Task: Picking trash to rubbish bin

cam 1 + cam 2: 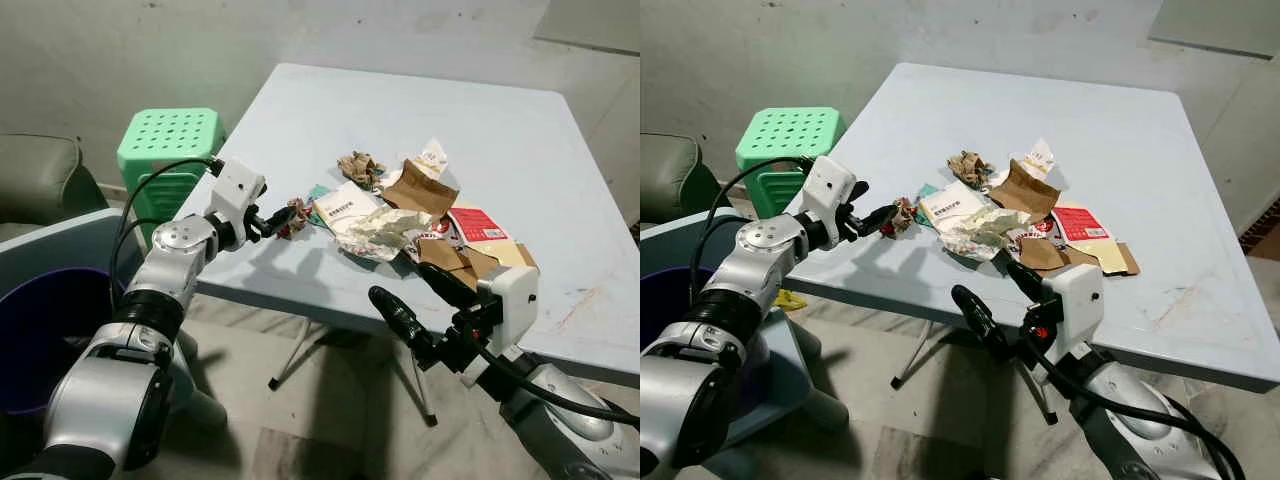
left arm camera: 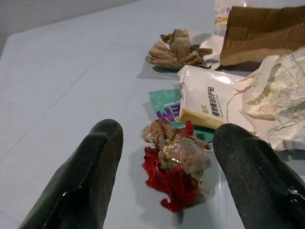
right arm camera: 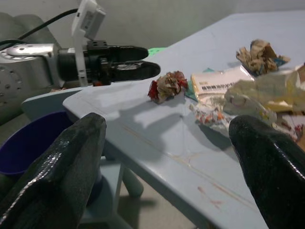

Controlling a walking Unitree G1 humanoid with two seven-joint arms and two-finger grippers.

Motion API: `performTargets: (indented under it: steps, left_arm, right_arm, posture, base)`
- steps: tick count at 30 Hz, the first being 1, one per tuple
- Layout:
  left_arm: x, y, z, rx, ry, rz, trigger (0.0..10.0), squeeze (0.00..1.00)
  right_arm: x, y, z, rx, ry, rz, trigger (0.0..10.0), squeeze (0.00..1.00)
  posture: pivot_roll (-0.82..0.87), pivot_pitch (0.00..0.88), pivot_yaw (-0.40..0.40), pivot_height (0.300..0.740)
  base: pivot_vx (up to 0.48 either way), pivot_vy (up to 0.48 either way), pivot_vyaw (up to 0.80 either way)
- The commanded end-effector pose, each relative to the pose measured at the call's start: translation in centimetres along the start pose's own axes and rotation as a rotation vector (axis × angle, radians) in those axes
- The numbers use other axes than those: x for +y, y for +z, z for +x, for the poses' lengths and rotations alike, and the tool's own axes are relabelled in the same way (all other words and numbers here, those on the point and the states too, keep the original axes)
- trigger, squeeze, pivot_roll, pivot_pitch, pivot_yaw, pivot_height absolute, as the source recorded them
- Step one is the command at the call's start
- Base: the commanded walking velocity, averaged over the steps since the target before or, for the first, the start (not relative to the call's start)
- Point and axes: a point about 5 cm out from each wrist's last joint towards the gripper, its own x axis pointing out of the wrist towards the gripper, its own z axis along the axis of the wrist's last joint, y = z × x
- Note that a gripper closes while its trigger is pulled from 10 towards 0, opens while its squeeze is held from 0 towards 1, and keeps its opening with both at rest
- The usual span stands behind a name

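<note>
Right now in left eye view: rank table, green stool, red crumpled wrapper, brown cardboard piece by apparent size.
1. table
2. green stool, partly hidden behind the table
3. brown cardboard piece
4. red crumpled wrapper, by the open left gripper

Bare table (image 1: pixel 300 110) left of trash pile (image 1: pixel 420 225).
</note>
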Motion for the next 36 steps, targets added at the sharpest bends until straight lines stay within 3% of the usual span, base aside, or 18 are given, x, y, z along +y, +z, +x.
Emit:
performTargets:
  steps: [1, 16, 18, 36]
  left_arm:
    - [-0.1, 0.4, 0.3, -0.003, -0.015, 0.016, 10.0, 0.00]
    - [-0.1, -1.5, 0.1, 0.090, 0.002, -0.020, 10.0, 0.00]
    - [0.1, -1.7, -0.1, 0.080, 0.013, -0.048, 0.0, 0.00]
    - [1.4, -0.3, -0.6, 0.008, 0.041, -0.052, 0.0, 0.00]
  right_arm:
    - [0.1, 0.5, -0.4, -0.008, -0.012, -0.006, 10.0, 0.00]
    - [0.8, 0.7, -2.7, 0.046, -0.082, 0.007, 10.0, 0.00]
    - [0.7, 0.8, -2.7, 0.045, -0.087, 0.011, 10.0, 0.00]
    - [0.6, 1.2, -1.8, 0.008, -0.063, 0.027, 10.0, 0.00]
  posture:
    - [-0.17, 0.264, 0.008, 0.740]
    - [-0.21, 0.352, 0.023, 0.740]
    - [-0.21, 0.358, 0.021, 0.740]
    - [-0.18, 0.347, 0.015, 0.740]
  base:
    - [0.000, 0.000, 0.00]
    - [0.000, 0.000, 0.00]
    - [0.000, 0.000, 0.00]
    - [0.000, 0.000, 0.00]
